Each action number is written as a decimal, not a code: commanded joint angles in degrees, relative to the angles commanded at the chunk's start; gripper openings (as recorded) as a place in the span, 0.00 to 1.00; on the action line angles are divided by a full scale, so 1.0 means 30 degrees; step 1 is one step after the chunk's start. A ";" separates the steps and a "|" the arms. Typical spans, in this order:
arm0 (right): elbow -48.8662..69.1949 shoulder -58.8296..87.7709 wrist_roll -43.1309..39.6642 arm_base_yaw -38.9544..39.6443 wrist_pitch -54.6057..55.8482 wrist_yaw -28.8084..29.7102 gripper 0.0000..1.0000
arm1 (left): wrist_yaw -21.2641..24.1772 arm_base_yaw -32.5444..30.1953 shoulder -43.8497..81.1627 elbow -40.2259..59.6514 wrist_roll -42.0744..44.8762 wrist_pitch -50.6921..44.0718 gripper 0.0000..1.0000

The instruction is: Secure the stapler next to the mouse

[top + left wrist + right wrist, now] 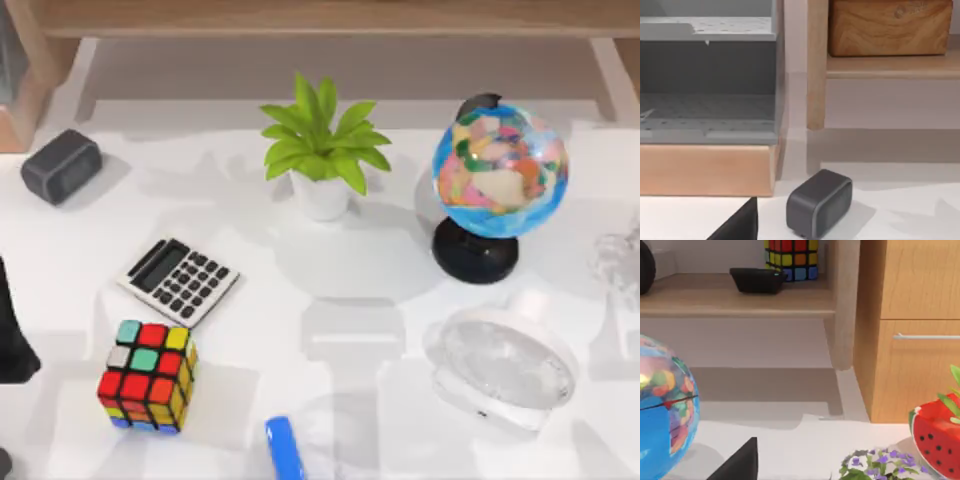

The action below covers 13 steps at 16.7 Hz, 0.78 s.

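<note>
Blue stapler (284,447) at table's near edge, beside puzzle cube (148,374), jaws' state unclear

The white table (300,300) carries a grey speaker (62,165) at back left, a potted plant (322,150), a globe (498,180), a calculator (178,281), a puzzle cube (148,375), a white kitchen scale with a clear bowl (505,365) and the blue stapler (284,448) at the front edge.

The stapler (284,449) is cut off by the top view's lower edge.
</note>
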 joint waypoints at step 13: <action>0.0000 0.0000 0.0000 0.0000 0.0000 0.0000 1.00 | -0.0052 -0.7793 1.2852 0.8072 -0.9931 -0.6946 1.00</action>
